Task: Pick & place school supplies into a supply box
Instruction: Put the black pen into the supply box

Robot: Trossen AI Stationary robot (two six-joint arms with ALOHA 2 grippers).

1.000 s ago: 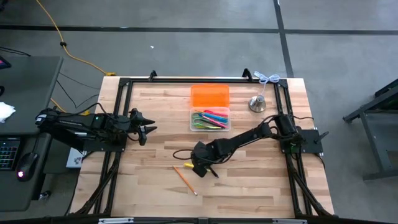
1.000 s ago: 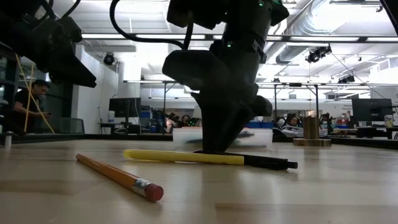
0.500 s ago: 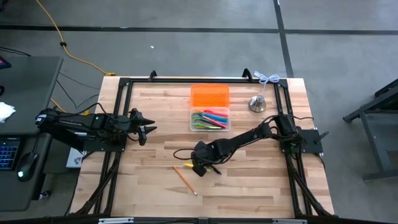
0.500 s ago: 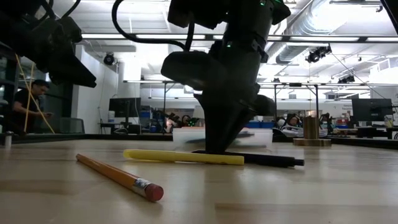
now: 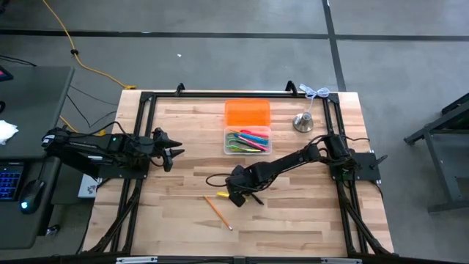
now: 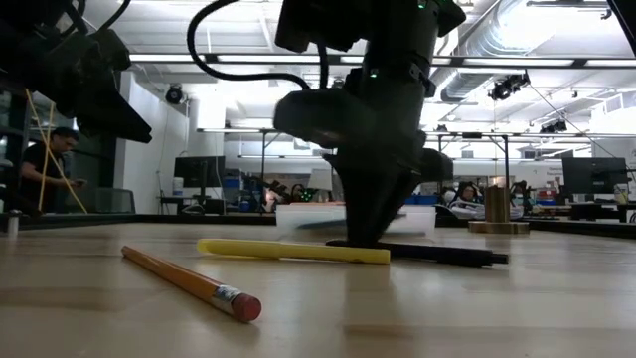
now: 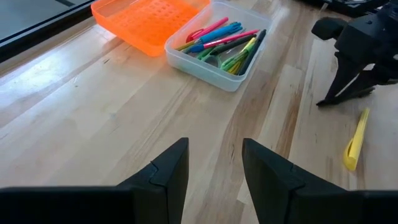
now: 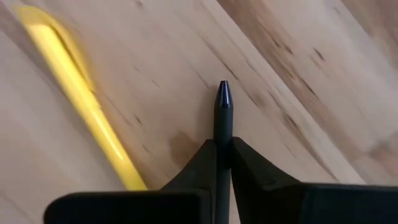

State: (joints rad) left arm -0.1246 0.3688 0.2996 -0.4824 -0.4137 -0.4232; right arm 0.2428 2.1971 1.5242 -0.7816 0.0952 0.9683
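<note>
1. The right gripper (image 8: pixel 222 163) is clamping its fingers on the black pen (image 8: pixel 222 112), just beside the yellow pen (image 6: pixel 293 251).
2. Against the prior second, the black pen has been sliding sideways along the table; it is not yet lifting.
3. The supply box (image 5: pixel 247 141) is sitting toward 12 o'clock, partly filled.
4. The left gripper (image 7: pixel 214 163) is waiting at 9 o'clock, fingers apart.

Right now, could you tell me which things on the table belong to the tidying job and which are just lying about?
Part of the job:
- clear box with pens inside
- orange lid
- black pen pinched in the right gripper
- yellow pen
- pencil

Just lying about:
- silver bell
- white cable
</note>
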